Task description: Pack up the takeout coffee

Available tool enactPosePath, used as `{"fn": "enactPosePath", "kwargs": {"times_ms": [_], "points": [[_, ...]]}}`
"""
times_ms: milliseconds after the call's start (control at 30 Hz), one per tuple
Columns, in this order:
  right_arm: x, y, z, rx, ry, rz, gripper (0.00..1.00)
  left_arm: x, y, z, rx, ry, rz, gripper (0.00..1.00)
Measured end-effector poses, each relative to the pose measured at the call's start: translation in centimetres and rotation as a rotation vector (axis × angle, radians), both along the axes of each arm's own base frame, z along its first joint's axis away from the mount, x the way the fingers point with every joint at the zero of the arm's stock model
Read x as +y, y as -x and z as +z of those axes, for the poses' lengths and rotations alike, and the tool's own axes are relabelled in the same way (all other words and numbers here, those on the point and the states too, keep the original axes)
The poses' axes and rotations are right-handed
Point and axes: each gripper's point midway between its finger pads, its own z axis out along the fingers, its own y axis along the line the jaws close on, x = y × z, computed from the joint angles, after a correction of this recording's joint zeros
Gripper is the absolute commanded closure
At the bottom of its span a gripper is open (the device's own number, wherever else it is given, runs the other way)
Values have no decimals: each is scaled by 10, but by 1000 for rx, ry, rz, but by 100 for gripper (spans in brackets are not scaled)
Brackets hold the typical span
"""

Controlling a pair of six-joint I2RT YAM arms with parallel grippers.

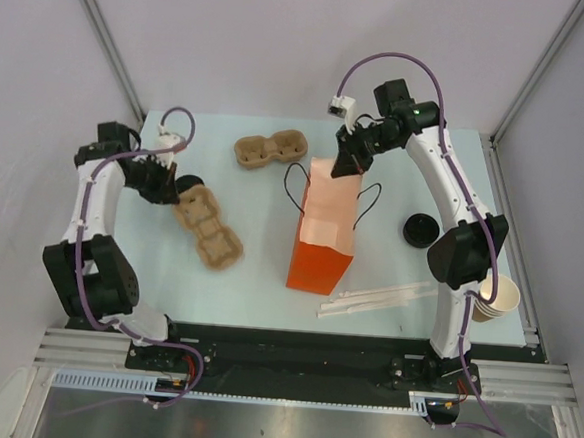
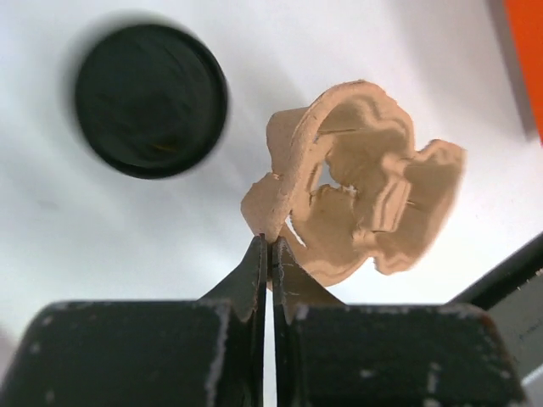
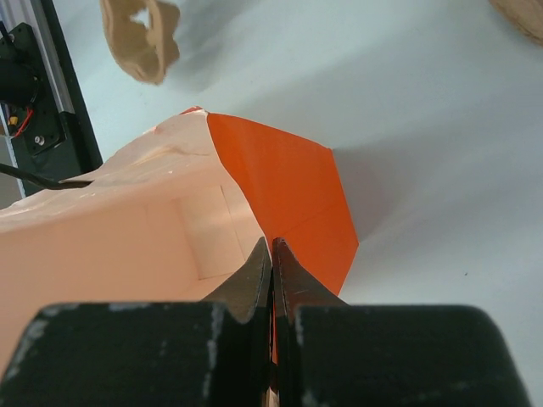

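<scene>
Overhead view of a pale table (image 1: 267,287) with two robot arms mounted at the bottom edge of the frame.

At left of centre, the left gripper (image 1: 171,186) is clenched on the upper-left end of a tan pulp cup carrier (image 1: 209,230), which runs diagonally down toward the middle of the frame. In the left wrist view the two black fingers (image 2: 251,273) are pressed together on the thin rim of the carrier (image 2: 365,191), at centre frame.

The takeout coffee (image 1: 187,183) stands on the table just beside that gripper, next to the carrier's upper end and outside its cup wells. Only its round black lid shows from above. In the left wrist view it sits at upper left (image 2: 151,99), apart from the carrier.

In the middle of the overhead view stands an orange bag (image 1: 322,246) with thin black handles and a pale peach inside. The right gripper (image 1: 348,163) grasps its rim at the top edge. The right wrist view shows the fingers (image 3: 293,275) closed tight on the bag's edge (image 3: 284,182).

A second carrier (image 1: 270,149) lies above centre. At right are a loose black lid (image 1: 419,229), a stack of paper cups (image 1: 495,296) at the table's lower right, and pale wooden sticks (image 1: 377,300) below the bag.
</scene>
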Motion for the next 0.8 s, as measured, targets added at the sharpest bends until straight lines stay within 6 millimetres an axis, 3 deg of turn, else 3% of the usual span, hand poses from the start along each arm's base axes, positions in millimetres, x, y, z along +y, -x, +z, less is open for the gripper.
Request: {"fn": "enactPosePath", "kwargs": {"times_ms": [233, 367, 567, 800], "points": [[3, 9, 4, -2, -2, 10, 100, 2, -29, 143, -331, -54, 2, 100], [6, 15, 8, -11, -1, 18, 100, -8, -32, 226, -527, -32, 7, 100], [10, 22, 9, -12, 12, 16, 100, -40, -12, 326, -795, 68, -18, 100], [14, 24, 11, -28, 25, 6, 100, -104, 31, 408, -1033, 224, -154, 100]]}}
